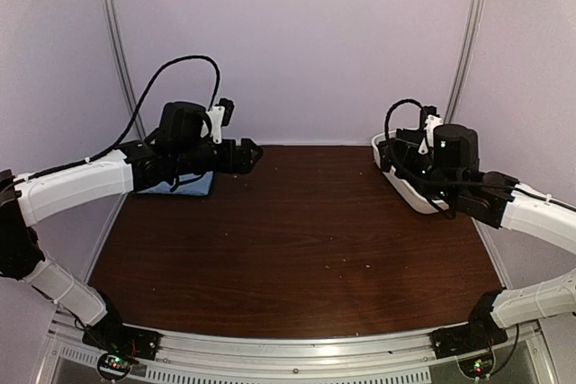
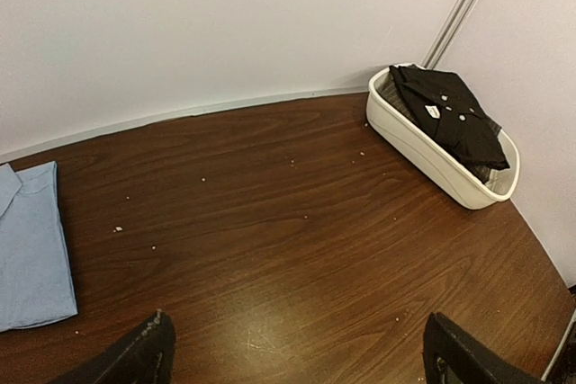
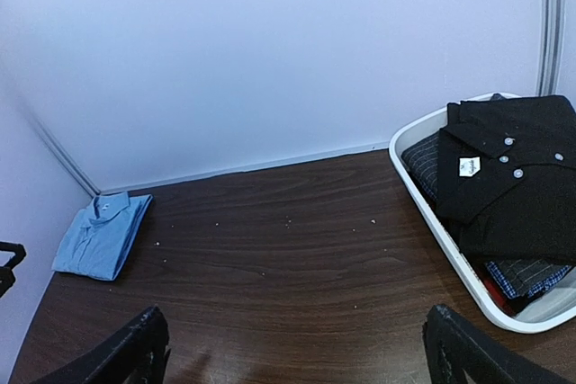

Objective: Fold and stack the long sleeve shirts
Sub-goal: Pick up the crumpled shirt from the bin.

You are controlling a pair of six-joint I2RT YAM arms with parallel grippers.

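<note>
- Our counter point(image 1: 297, 240) bears a white tub point(image 2: 409, 152) at its far right corner.
- The black shirt point(image 3: 522, 186) lies topmost in the tub.
- The light blue shirt point(image 3: 101, 236) lies folded at the far left corner.
- Left end effector point(image 2: 297, 334) and right end effector point(image 3: 295, 325) gape, empty.

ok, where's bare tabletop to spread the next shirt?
The whole middle of the dark wooden table is bare, bordered left by the folded light blue shirt and right by the white oval plastic tub. Crowded: the tub, piled with the black button-up shirt over dark checked cloth.
</note>
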